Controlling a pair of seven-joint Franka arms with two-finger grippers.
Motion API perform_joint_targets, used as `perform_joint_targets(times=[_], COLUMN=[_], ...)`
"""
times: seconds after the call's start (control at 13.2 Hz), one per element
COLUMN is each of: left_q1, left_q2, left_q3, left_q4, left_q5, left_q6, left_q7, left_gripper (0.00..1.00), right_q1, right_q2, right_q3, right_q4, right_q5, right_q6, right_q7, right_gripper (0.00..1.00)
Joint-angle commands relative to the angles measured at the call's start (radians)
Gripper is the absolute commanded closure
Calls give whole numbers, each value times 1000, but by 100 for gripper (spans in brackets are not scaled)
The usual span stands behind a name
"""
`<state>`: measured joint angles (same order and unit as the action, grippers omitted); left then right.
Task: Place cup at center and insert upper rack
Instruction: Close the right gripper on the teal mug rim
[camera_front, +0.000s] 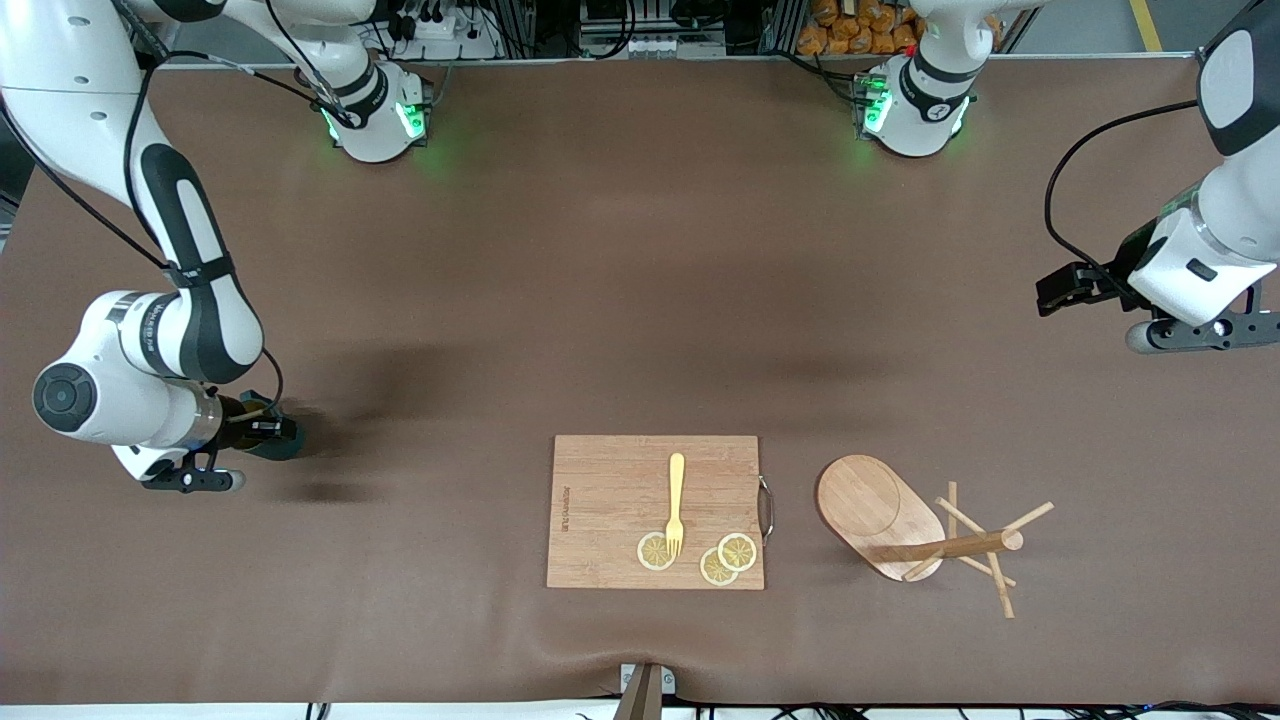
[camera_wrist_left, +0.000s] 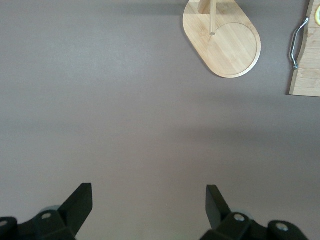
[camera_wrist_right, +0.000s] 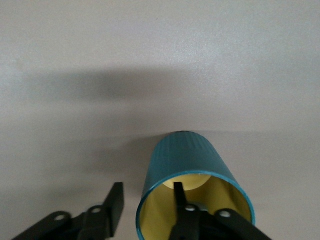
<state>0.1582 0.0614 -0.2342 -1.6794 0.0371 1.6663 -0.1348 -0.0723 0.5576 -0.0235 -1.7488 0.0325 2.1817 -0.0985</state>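
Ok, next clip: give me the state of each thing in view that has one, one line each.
cup: on the table at the right arm's end, one finger inside, one outside its wall.
upper rack: upright, standing on its base.
fork: flat on the cutting board, tines on a lemon slice.
left tool: open, empty.
right tool: straddling the cup's wall.

A robotics lab, clearly: two white arms bolted along a brown-covered table (camera_front: 640, 250), green status lights glowing at their bases, cables and equipment racks crowding the edge.
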Motion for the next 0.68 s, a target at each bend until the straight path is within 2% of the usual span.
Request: perform_joint_targets(times=[0.0, 0.08, 0.61], left_q1=[9, 9, 9], left_q2=[-3, -3, -3], left_q3=[-5, -5, -5], left_q4=[0, 1, -2], left_q5=[-22, -22, -25], left_q6=[6, 6, 4], left_q7=[-11, -11, -12], left_gripper=[0, 0, 0], right_q1=[-12, -12, 9], right_q2=[2, 2, -28], right_q3=[8, 8, 14], right_q4=[11, 11, 14], right_q5=[3, 1, 0], right_q6=[-5, -6, -25], right_q7=[-76, -82, -79], right_gripper=[94, 100, 100])
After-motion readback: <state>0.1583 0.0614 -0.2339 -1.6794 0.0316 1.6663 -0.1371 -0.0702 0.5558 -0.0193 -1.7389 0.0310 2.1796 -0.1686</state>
